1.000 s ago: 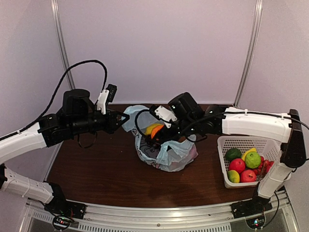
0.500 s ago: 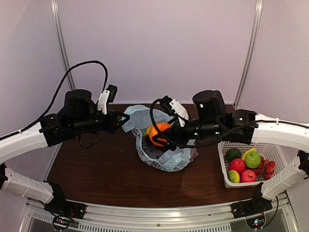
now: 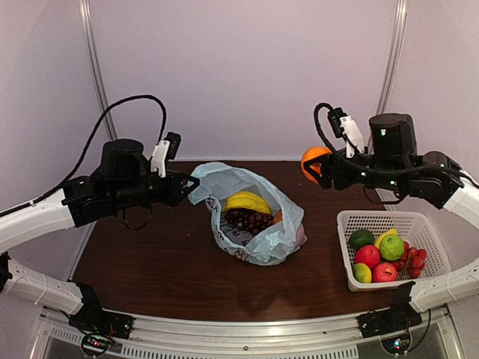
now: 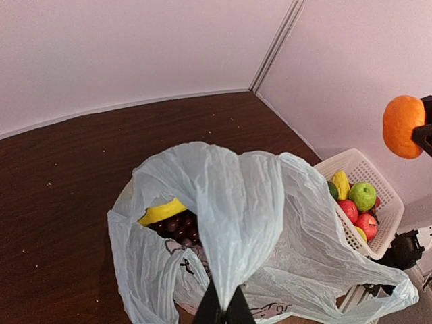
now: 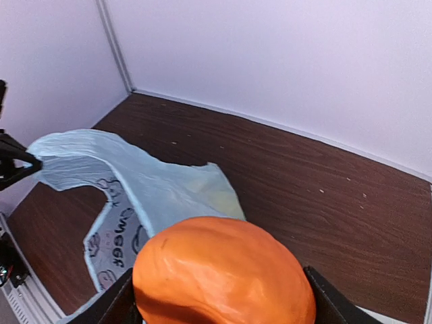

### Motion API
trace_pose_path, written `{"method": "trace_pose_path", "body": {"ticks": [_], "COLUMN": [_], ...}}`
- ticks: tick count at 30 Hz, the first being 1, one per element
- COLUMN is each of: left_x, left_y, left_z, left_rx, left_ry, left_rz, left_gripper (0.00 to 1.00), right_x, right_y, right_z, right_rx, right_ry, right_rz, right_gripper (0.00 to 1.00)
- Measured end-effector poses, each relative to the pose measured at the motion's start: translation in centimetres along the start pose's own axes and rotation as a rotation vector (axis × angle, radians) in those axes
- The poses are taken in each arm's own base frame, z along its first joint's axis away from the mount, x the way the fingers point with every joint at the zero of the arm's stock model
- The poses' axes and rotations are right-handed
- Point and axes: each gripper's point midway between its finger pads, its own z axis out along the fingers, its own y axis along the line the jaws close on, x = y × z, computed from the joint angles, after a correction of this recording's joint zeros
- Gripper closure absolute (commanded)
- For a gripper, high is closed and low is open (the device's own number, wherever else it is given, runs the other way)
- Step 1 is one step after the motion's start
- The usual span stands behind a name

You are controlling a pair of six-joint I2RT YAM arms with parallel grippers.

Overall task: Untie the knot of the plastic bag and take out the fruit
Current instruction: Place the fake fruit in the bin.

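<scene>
- Soft, even overhead light; walls (image 3: 239, 75) look lilac.
- Faint shadow under the plastic bag (image 3: 262, 243) on the table (image 3: 150, 262).
- The orange (image 5: 223, 270), close to my right wrist lens, looks soft.

The left jaws are closed on the upper edge of the plastic bag (image 3: 262, 241), which stands open on the bench (image 3: 150, 258). A banana (image 3: 248, 200) and grapes (image 3: 247, 220) lie inside. The right jaws hold an orange (image 3: 311, 158) raised clear of the bench, behind and left of the white basket (image 3: 419, 221).

Orange (image 3: 313, 161) now out of plastic bag (image 3: 274, 242)
</scene>
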Motion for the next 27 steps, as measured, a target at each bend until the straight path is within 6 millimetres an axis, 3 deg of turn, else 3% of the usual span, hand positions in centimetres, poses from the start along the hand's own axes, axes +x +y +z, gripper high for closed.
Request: {"method": "trace_pose_path", "body": {"ticks": [3, 8, 12, 14, 17, 27], "left_x": [0.1, 0.1, 0.2, 0.5, 0.7, 0.8], "left_y": [0.0, 0.0, 0.1, 0.2, 0.3, 0.4], "left_z": [0.0, 0.0, 0.0, 0.0, -0.1, -0.3], "left_rx": [-0.002, -0.002, -0.005, -0.009, -0.013, -0.018], "left_ry": [0.002, 0.003, 0.009, 0.02, 0.028, 0.029], "left_rz": [-0.004, -0.008, -0.011, -0.01, -0.011, -0.01], "left_gripper": [1.0, 1.0, 1.0, 1.0, 1.0, 1.0], "right_x": [2.2, 7.9, 13.7, 16.6, 20.3, 22.4], "right_y": [-5.2, -12.9, -17.2, -18.2, -18.1, -17.7], "right_z": [-0.8, -1.8, -2.0, -1.8, -1.4, -0.9], "right_rx": [0.161, 0.384, 0.484, 0.501, 0.486, 0.471], "right_ry": [0.055, 0.174, 0.279, 0.334, 0.404, 0.398], "right_rz": [0.033, 0.113, 0.223, 0.275, 0.334, 0.412], "right_gripper": [0.44, 0.44, 0.44, 0.44, 0.44, 0.42]}}
